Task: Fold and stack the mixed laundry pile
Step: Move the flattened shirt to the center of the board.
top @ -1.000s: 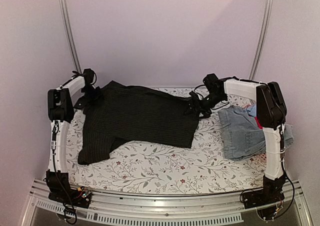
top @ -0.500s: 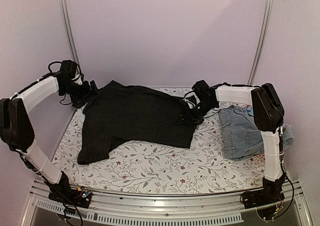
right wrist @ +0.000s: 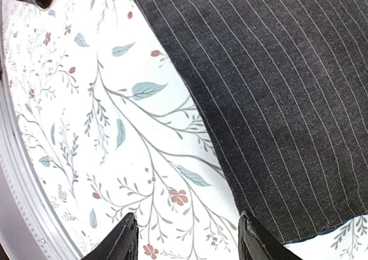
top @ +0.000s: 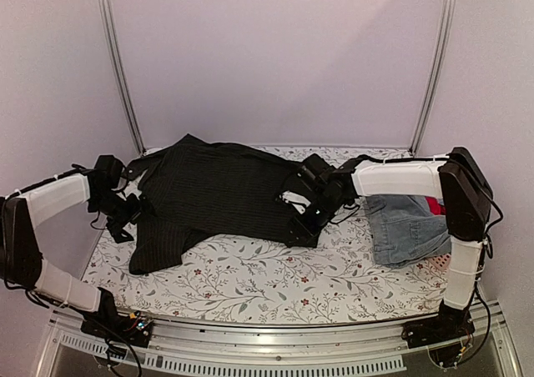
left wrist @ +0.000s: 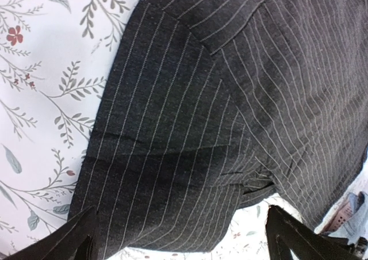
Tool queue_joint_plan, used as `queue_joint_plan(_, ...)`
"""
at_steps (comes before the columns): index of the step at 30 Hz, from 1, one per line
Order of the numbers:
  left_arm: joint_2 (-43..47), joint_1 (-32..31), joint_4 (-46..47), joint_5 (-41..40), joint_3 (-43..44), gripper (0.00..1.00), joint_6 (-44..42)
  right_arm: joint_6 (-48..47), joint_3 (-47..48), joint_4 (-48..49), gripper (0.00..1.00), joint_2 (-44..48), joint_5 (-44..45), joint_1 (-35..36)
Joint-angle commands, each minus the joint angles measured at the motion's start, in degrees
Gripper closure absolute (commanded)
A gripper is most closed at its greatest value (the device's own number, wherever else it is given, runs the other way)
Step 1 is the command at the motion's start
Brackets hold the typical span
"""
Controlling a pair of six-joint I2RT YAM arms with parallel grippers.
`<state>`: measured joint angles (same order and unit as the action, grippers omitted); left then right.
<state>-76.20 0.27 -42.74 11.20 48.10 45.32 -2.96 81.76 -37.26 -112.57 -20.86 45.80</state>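
1. Currently a black pinstriped shirt point(top: 225, 193) lies spread across the middle and left of the floral tabletop point(top: 267, 281), one sleeve trailing toward the near left.
2. The left gripper point(top: 127, 214) sits at the shirt's left edge, beside that sleeve. In the left wrist view its fingers point(left wrist: 63, 240) stand wide apart with only striped cloth point(left wrist: 190, 127) beneath them, so it is released and holds nothing. Whether the fingertips touch the fabric cannot be told.
3. The right gripper point(top: 299, 225) is over the shirt's near right corner. In the right wrist view its fingers point(right wrist: 118, 240) are likewise spread. The shirt's hem point(right wrist: 276, 99) runs diagonally down to the right finger, with bare tabletop point(right wrist: 103, 127) between the two. It is released too, with nothing clamped.
4. A heap of faded light-blue denim point(top: 405, 227) lies on the right of the tabletop, apart from the shirt and partly under the right arm.
5. A bit of red garment point(top: 432, 204) shows at the far edge of the denim, against the right arm.
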Motion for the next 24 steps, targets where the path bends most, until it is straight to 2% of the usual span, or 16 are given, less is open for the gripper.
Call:
queue_joint_plan(1, -2.65, 1.87, 0.62, 0.26, 1.21, 0.0, 1.44, -2.01, 1.04, -1.23, 0.43, -0.91, 10.8, 1.7)
queue_joint_plan(6, -6.0, 2.3, -0.06, 0.14, 4.46, 0.0, -0.67, -1.0, 3.22, -2.08, 0.43, -1.71, 17.71, 1.75)
queue_joint_plan(13, -7.0, 5.56, -0.17, -0.77, 4.24, 0.0, -0.46, -2.44, -0.09, -3.48, 0.47, -4.86, 15.91, 2.65)
queue_joint_plan(17, -8.78, 6.63, 0.99, -0.33, 3.41, 0.02, -1.85, -1.42, -3.38, -2.93, 0.64, -5.21, 15.18, 2.81)
queue_joint_plan(18, -9.42, 6.76, 1.07, -0.48, 3.19, 0.03, -2.38, -1.15, -3.98, -2.91, 0.71, -4.93, 15.16, 2.8)
queue_joint_plan(20, -9.71, 7.12, 1.27, -0.58, 3.33, 0.09, -3.25, -0.63, -5.33, -3.21, 0.92, -3.77, 14.77, 2.8)
queue_joint_plan(21, -9.33, 7.09, 1.52, -0.72, 3.58, 0.11, -3.68, -0.37, -5.96, -3.4, 0.97, -2.88, 14.54, 2.8)
queue_joint_plan(24, -7.81, 7.11, 1.61, -2.0, 4.69, 0.15, -4.55, 0.43, -10.24, -3.65, 1.0, 1.19, 12.51, 2.82)
